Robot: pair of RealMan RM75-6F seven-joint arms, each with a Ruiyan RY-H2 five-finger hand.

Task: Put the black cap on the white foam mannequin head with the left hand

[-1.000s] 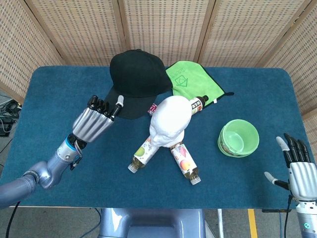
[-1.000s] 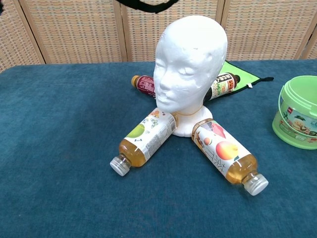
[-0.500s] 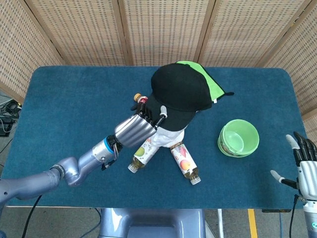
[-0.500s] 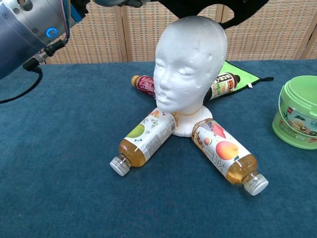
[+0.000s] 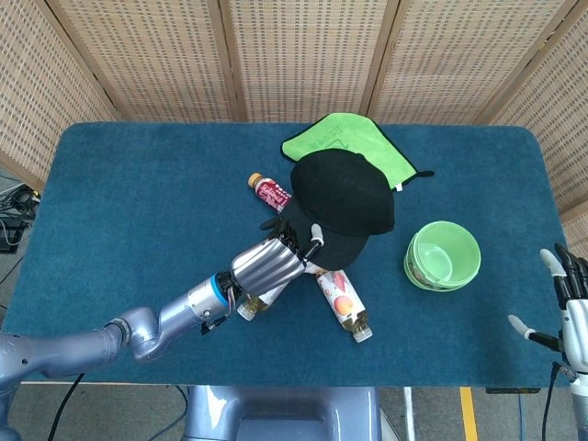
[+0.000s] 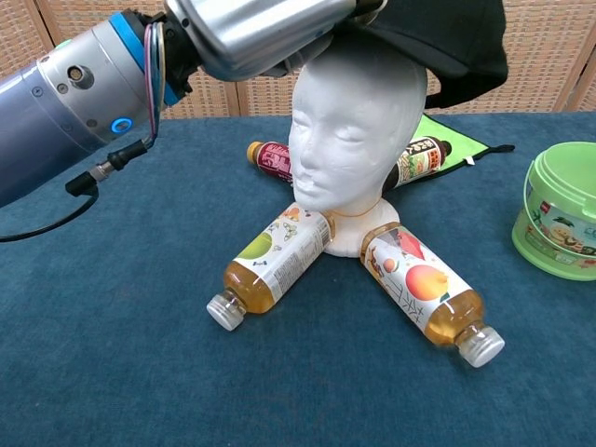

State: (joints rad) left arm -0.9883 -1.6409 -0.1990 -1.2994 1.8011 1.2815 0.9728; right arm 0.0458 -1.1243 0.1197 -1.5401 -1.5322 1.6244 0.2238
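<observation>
The black cap (image 5: 344, 195) sits over the top of the white foam mannequin head (image 6: 358, 130), which the cap hides in the head view. In the chest view the cap (image 6: 447, 42) covers the crown and hangs down on the right side. My left hand (image 5: 271, 262) grips the cap's brim at the front of the mannequin head; the chest view shows this hand (image 6: 261, 33) above the forehead. My right hand (image 5: 571, 308) is at the table's right front edge, fingers spread, holding nothing.
Four bottles lie around the mannequin's base: one at front left (image 6: 270, 265), one at front right (image 6: 424, 289), a red-labelled one (image 5: 269, 191) and a dark one behind. A green bucket (image 5: 443, 255) stands to the right. A green cloth (image 5: 349, 147) lies behind.
My left hand has carried the cap rightward and down from above the table's back onto the mannequin head. The right hand has drifted slightly toward the frame edge.
</observation>
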